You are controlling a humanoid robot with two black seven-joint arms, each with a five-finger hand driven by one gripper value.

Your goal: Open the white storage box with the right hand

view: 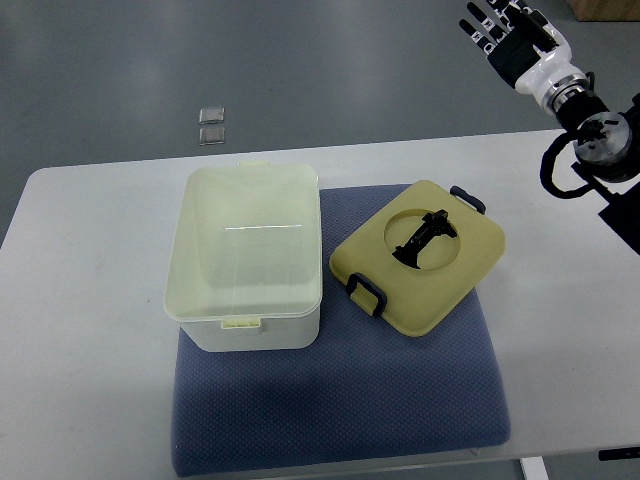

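We have a single view, looking steeply down from the robot's side onto the table (90,230). It stands far enough back to take in the whole mat (330,420), with grey floor beyond the fingers (487,22) at top right.

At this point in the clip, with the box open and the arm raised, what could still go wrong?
The lid lies tilted on the blue mat, close to the white storage box; a returning arm might knock either.

The right hand is up past the table's far edge with fingers spread, so a careless descent could clip the table.
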